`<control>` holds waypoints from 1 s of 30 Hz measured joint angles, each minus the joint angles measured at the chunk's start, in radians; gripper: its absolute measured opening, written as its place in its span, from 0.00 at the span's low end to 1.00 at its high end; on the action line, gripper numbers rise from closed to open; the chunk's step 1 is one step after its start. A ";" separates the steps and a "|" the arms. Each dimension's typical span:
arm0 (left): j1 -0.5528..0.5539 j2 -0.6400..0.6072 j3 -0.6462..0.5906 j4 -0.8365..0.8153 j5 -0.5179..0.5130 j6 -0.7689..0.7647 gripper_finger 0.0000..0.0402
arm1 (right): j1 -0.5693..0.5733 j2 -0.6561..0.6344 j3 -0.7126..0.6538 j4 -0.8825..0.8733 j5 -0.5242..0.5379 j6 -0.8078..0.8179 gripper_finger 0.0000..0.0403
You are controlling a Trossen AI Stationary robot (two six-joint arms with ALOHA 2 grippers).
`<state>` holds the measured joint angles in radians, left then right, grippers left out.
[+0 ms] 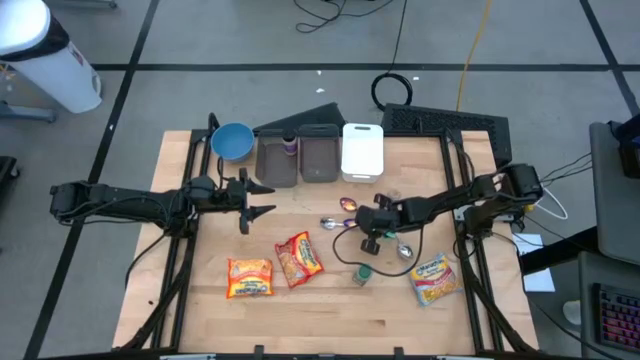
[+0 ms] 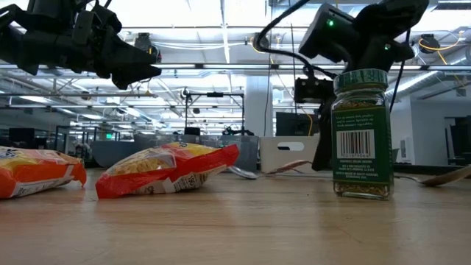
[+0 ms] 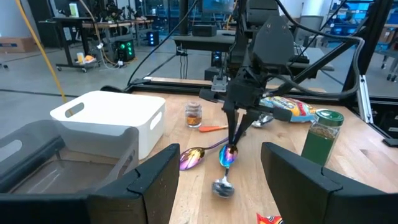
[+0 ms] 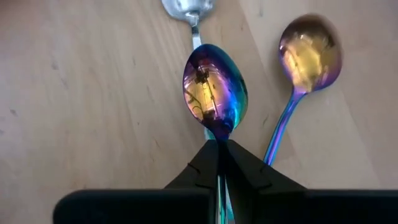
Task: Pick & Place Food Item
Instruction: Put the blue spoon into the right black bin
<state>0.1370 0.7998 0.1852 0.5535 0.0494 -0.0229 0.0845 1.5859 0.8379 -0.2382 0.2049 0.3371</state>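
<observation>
The pale wooden surface (image 1: 330, 310) is planked and smooth, set on a dark frame. Along its far edge stand two grey plastic bins (image 1: 298, 160) and a white bin (image 1: 362, 150), all rounded rectangles with slot handles, beside a blue bowl (image 1: 232, 141).

Three glossy, crinkled food packets lie nearer the front: an orange-red one (image 1: 250, 277), a second (image 1: 298, 259) tilted beside it, and a yellow one (image 1: 434, 279) off to the right (no writing on them can be read).

A glass spice jar (image 2: 360, 136) with a green lid and green label stands upright; the label shows a barcode and small print too fine to read. A smaller amber jar (image 3: 193, 114) stands near the white bin.

The left claw (image 1: 255, 198) hangs open above the surface, holding nothing.

The right claw (image 4: 221, 163) is clamped shut on the thin handle of an iridescent metal spoon (image 4: 214, 90), its mirror-smooth bowl shimmering purple and gold, lifted clear of the wood. A second iridescent spoon (image 4: 309, 53) lies on the wood nearby, and a plain silver spoon (image 3: 223, 185) lies beneath the held one.
</observation>
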 joint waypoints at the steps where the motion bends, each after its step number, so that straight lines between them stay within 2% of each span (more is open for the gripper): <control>1: 0.000 0.000 0.000 0.000 0.000 0.000 0.58 | 0.000 -0.010 0.000 0.001 0.000 -0.002 0.01; 11: 0.000 0.000 0.000 0.001 -0.007 0.000 0.58 | -0.027 -0.076 0.000 0.031 0.001 -0.052 0.01; 17: 0.003 0.000 0.000 0.001 -0.007 -0.011 0.58 | -0.059 -0.178 0.000 0.087 0.002 -0.128 0.01; 21: 0.028 0.000 0.003 -0.003 -0.005 -0.051 0.58 | -0.086 -0.275 0.001 0.182 0.003 -0.216 0.01; 25: 0.071 0.000 0.027 -0.008 0.042 -0.098 0.58 | -0.112 -0.358 0.001 0.248 0.028 -0.331 0.01; 30: 0.134 0.000 0.145 -0.158 0.127 -0.128 0.58 | -0.139 -0.400 0.002 0.322 0.113 -0.505 0.01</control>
<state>0.2710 0.7998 0.3298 0.3958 0.1764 -0.1505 -0.0547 1.1858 0.8398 0.0835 0.3183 -0.1681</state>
